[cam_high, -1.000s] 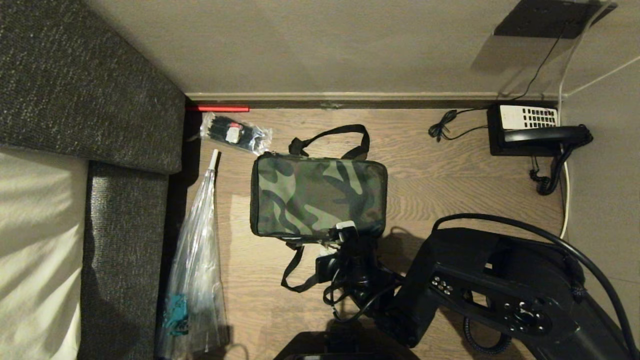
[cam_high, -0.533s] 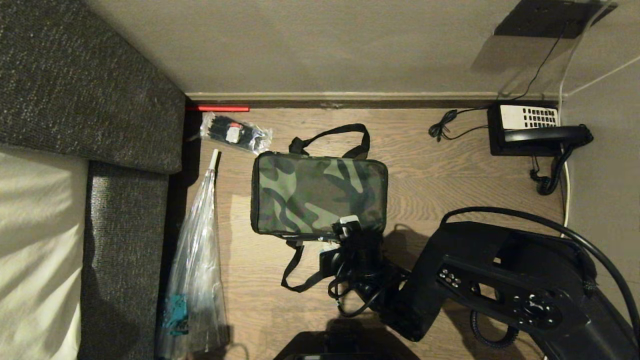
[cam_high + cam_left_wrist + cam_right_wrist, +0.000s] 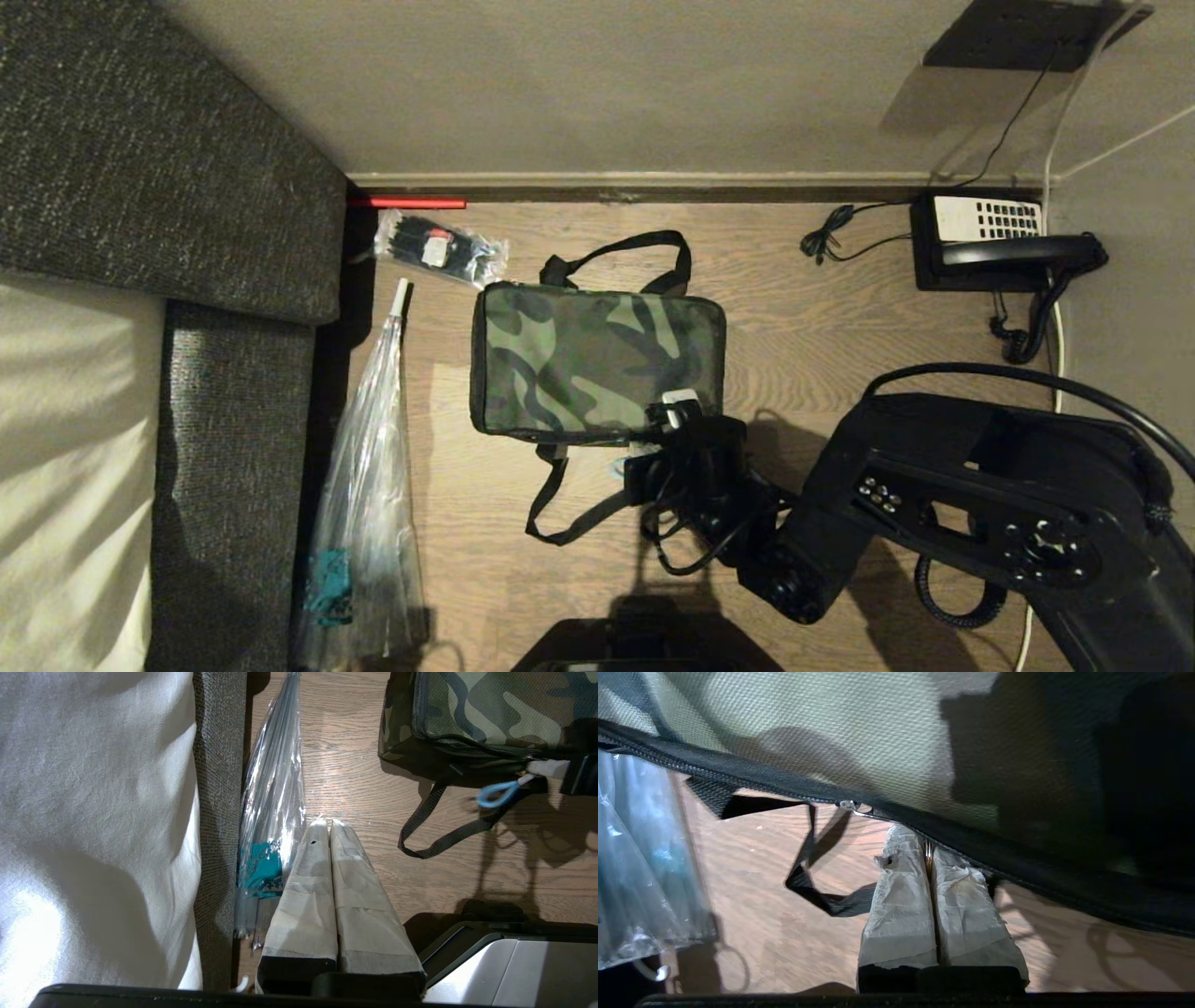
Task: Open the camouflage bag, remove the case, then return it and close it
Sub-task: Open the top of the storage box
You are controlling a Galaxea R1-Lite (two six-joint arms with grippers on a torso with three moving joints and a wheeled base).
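Observation:
The camouflage bag (image 3: 597,359) lies flat on the wood floor with its lid down and its strap handles spread out on the far and near sides. My right gripper (image 3: 680,411) is at the bag's near edge, close to the right corner. In the right wrist view the right gripper (image 3: 927,847) is shut on the metal zipper pull (image 3: 927,853), right under the black zipper line (image 3: 752,781) of the bag (image 3: 878,732). The case is hidden. My left gripper (image 3: 325,823) hangs parked, shut and empty, above the floor left of the bag (image 3: 467,709).
A clear plastic umbrella (image 3: 369,495) lies along the grey sofa (image 3: 168,187) on the left. A small packet (image 3: 439,247) sits behind the camouflage bag. A black telephone (image 3: 999,243) with its cord stands at the far right by the wall. My base (image 3: 635,649) is at the near edge.
My right gripper has slid to the right along the bag's near edge, still shut on the zipper pull. The bag has shifted very slightly.

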